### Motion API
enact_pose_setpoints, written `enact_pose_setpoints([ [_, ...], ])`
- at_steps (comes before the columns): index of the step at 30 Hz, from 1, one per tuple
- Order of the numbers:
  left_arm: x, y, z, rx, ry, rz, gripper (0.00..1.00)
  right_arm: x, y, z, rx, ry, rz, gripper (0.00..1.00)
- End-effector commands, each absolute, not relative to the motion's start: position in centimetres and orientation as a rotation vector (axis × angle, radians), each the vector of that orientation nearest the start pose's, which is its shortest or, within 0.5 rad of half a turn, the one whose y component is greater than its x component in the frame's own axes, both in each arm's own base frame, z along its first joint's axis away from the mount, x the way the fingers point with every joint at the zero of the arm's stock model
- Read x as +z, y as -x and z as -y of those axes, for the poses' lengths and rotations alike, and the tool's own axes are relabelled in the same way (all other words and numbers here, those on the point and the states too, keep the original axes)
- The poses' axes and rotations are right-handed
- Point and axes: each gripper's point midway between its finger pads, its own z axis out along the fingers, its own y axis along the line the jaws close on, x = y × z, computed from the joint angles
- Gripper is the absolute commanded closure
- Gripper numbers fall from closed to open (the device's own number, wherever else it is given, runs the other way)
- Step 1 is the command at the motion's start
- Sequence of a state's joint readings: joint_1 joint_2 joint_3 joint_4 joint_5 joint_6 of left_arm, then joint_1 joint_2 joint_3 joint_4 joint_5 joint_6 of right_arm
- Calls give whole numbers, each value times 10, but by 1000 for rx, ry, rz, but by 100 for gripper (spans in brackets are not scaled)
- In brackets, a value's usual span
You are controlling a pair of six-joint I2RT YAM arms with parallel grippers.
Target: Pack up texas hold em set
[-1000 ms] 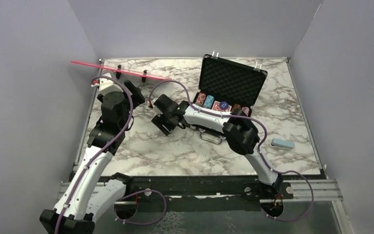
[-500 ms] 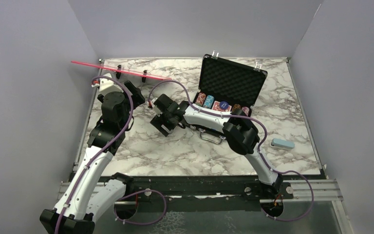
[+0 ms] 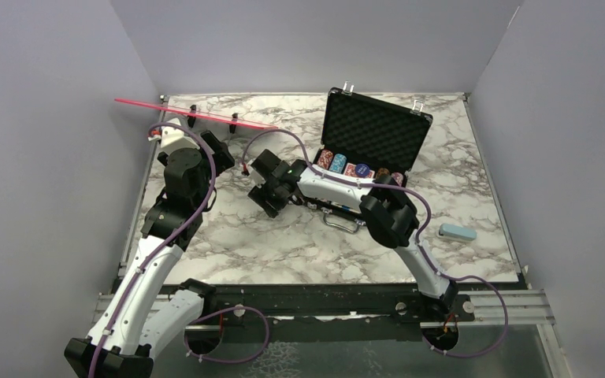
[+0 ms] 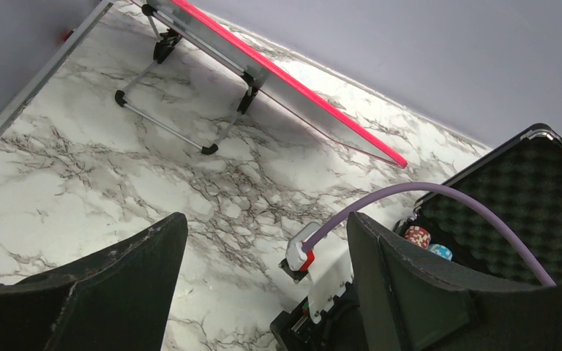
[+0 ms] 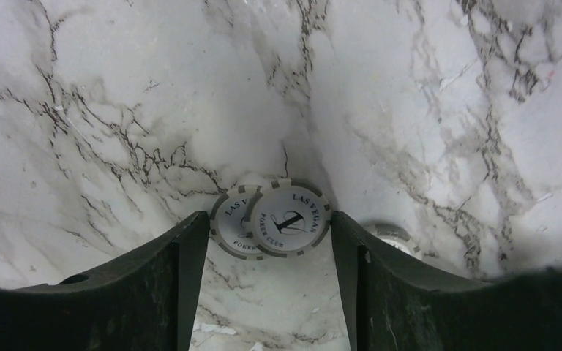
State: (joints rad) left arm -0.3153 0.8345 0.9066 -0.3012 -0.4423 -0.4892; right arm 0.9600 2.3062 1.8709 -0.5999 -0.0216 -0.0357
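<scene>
Marble table, grey walls. On it the right gripper straddles two overlapping white chips lying flat; whether it pinches them is unclear. The left gripper gapes, empty. The case sits just right of the middle, long axis crosswise, its lid upright and opening toward the arms. Its tray is mostly hidden by the arm.

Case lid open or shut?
Open. The foam-lined lid stands up at the back, with the chip rows exposed below it.

one black case, three loose white chips — one half hidden — one blue block, one pink strip.
</scene>
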Motion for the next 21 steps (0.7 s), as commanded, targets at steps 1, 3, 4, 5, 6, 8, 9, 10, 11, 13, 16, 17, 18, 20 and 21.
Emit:
enact_pose_setpoints([
  [1, 297, -311, 41, -185, 462, -1710, 17, 4, -296, -424, 301, 1322, -2415, 41],
  [3, 297, -312, 41, -187, 463, -1711, 17, 2, -299, -421, 275, 1314, -2415, 46],
  [4, 297, -312, 41, -188, 463, -1711, 17, 0, -299, -420, 267, 1312, -2417, 48],
  [5, 297, -312, 41, -188, 463, -1710, 17, -1, -299, -420, 264, 1312, -2418, 51],
  [6, 297, -312, 41, -189, 463, -1710, 17, -1, -299, -420, 265, 1311, -2418, 53],
  [8, 297, -312, 41, -189, 464, -1709, 17, 2, -300, -423, 274, 1303, -2414, 53],
  [9, 297, -312, 41, -189, 464, -1708, 17, 2, -300, -424, 282, 1303, -2415, 51],
  [10, 297, -312, 41, -190, 464, -1709, 17, 3, -299, -425, 290, 1305, -2415, 49],
  [11, 298, -311, 41, -189, 462, -1708, 17, 3, -299, -426, 297, 1306, -2415, 45],
  [13, 298, -311, 41, -188, 461, -1707, 17, 2, -299, -426, 291, 1305, -2422, 38],
  [16, 299, -311, 41, -189, 462, -1705, 17, -3, -298, -421, 264, 1304, -2448, 41],
  [17, 299, -312, 41, -188, 462, -1707, 17, -4, -297, -420, 261, 1302, -2455, 45],
  [18, 298, -312, 41, -189, 462, -1707, 17, -3, -296, -419, 260, 1301, -2462, 51],
  [20, 298, -312, 41, -191, 465, -1707, 17, -2, -292, -417, 268, 1305, -2470, 61],
  [21, 298, -313, 42, -194, 463, -1708, 17, -1, -290, -416, 276, 1309, -2475, 65],
])
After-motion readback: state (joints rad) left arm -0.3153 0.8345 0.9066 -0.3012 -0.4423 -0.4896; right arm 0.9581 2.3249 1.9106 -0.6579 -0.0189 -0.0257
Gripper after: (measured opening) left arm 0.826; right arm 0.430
